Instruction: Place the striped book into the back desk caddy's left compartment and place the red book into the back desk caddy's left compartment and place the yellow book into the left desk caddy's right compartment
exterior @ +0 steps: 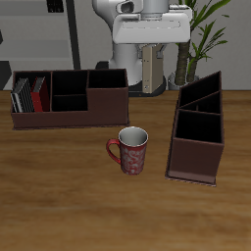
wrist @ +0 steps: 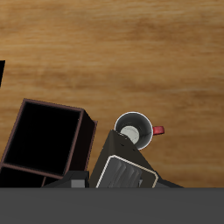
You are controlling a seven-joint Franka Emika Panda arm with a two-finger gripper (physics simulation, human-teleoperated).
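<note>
A: Mid-table: mug (exterior: 130, 149), upright, red-patterned, handle out to one side. Not part of the job.

B: Beside it?

A: The left desk caddy (exterior: 196, 127), tall brown box with sloping walls, apart from the mug. Its sections look dark and empty. The wrist view looks down into one of them (black inside, nothing seen).

B: Farther back?

A: The back desk caddy (exterior: 69, 96), long and low. The striped book (exterior: 20, 95) and the red book (exterior: 39, 93) stand upright side by side in the back desk caddy's left compartment (exterior: 29, 106). I judge those two placements done.

B: So the third book?

A: The yellow book (exterior: 150, 69) hangs on edge at the table's back, under the gripper (exterior: 151, 49), clear of the wood. Nothing else supports it, so I read the claw as pinched on its upper end. Held edge-down, it should slot between the caddy walls.

B: What can't you make out?

A: The fingers in full; only parts of them show beside the book in the outside view. From the wrist, the book (wrist: 127, 173) is cut off by a grey band, and only its dark side, pale border and grey page end show. Which section of the tall caddy counts as the right one I can't settle from here.
</note>
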